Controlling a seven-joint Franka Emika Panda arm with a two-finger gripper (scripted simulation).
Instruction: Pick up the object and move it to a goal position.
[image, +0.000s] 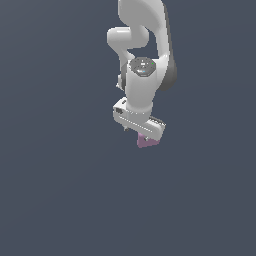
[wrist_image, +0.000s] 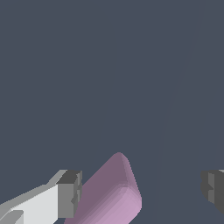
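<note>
The block (wrist_image: 111, 194) was a plain, matte pink-mauve piece, unmarked, with softly rounded edges; in the wrist view it lay slantwise between the fingers (wrist_image: 69, 194), close against one and well apart from the other; the gripper (wrist_image: 142, 190) stood spread wide, clasping nothing; in the exterior view the block (image: 146, 142) peeked out just beneath the gripper (image: 144, 131), above the dark grey ground (image: 60, 190).

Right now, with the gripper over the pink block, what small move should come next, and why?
Probably turn and shift the open gripper to line up with the block. In the wrist view the pink block lies between the spread fingers, near one and well apart from the other, so nothing grips it. Whether it needs to descend as well, I cannot tell.
</note>
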